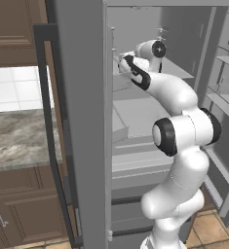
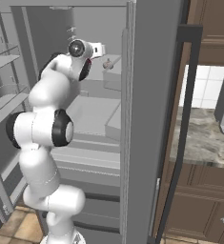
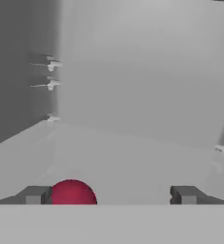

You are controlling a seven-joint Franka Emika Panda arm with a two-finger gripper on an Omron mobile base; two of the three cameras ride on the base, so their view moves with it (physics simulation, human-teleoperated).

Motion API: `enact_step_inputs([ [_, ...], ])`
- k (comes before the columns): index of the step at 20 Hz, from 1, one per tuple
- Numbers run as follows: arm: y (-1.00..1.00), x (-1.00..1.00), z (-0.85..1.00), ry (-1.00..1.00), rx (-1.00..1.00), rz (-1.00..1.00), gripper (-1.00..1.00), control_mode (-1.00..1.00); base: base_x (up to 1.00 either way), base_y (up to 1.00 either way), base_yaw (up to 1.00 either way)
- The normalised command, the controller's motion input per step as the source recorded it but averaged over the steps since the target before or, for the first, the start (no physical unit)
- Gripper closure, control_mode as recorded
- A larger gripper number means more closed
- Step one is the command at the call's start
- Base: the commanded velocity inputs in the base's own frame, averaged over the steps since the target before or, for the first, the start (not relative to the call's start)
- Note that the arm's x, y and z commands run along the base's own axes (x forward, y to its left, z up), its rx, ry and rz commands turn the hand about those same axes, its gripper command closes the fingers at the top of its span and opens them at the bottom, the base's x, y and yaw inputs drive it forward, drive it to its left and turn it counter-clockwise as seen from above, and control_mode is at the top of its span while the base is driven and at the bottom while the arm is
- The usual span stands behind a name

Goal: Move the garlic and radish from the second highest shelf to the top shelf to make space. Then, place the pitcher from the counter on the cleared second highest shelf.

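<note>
While the arm reaches deep into the open fridge in the left base view, its wrist sits up near the upper shelves, fingers hidden behind the arm itself; counter point(image 1: 18, 138) lies far left of it. Right base view: hand points inward at the upper shelf level, garlic point(image 2: 107, 64) small and pale just beyond it on a shelf, which shelf I cannot tell. Hand view: gripper point(image 3: 111, 195) fingers spread wide apart, radish point(image 3: 71, 192) resting on the grey shelf just inside the left fingertip point(image 3: 35, 195), apparently touching it, nothing clamped.
</note>
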Motion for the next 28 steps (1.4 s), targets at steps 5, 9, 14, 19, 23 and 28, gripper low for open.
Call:
enact_step_inputs([
  [5,0.0,-1.0,-0.18,0.02,-0.09,-0.09,-1.0,-1.0,0.0,0.0,0.0],
  [9,0.0,-1.0,-0.11,-0.02,0.0,-0.07,-1.0,-1.0,0.0,0.0,0.0],
  [14,0.0,-1.0,0.0,0.0,0.07,-0.07,-1.0,-1.0,0.0,0.0,0.0],
  [19,0.0,-1.0,-0.04,0.04,0.19,-0.02,-1.0,-1.0,0.0,0.0,0.0],
  [23,0.0,-1.0,-0.07,0.12,0.22,0.0,-1.0,-1.0,0.0,0.0,0.0],
  [28,0.0,-0.98,-0.36,0.19,0.07,0.03,-1.0,-1.0,0.0,0.0,0.0],
])
